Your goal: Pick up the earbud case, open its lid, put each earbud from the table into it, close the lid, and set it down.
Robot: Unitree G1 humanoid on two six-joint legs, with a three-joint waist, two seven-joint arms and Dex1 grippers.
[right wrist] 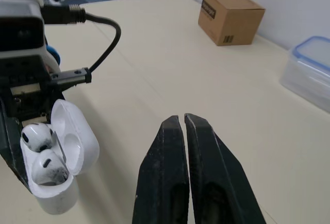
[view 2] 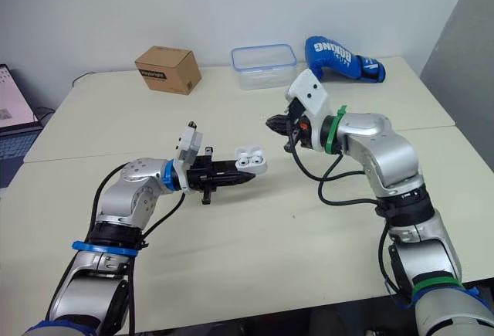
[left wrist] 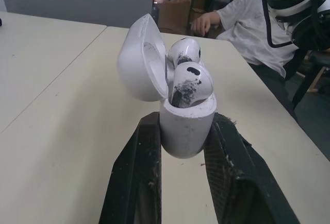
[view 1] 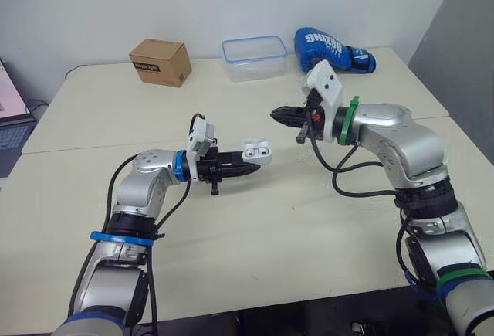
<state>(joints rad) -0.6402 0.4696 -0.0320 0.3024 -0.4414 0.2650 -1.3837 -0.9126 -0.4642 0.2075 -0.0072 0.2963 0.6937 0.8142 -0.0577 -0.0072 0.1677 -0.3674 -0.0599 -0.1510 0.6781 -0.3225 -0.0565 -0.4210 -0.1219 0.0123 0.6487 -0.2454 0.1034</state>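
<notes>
My left gripper [view 1: 248, 170] is shut on the white earbud case [view 1: 257, 152], holding it above the middle of the table. Its lid [left wrist: 139, 59] stands open, and two white earbuds [left wrist: 189, 82] sit in the case's sockets. The black fingers [left wrist: 135, 177] clamp the case body from both sides. My right gripper [view 1: 276, 113] hovers above the table, up and to the right of the case, apart from it. Its fingers [right wrist: 172, 172] are shut with nothing between them. From the right wrist, the open case [right wrist: 54, 170] shows with both earbuds seated.
A brown cardboard box [view 1: 160, 62] stands at the back left. A clear plastic container with a blue rim [view 1: 255, 58] and a blue boxing glove [view 1: 332, 50] lie at the back. A seam runs across the table [view 1: 93, 120]. A person sits beyond the table [left wrist: 252, 23].
</notes>
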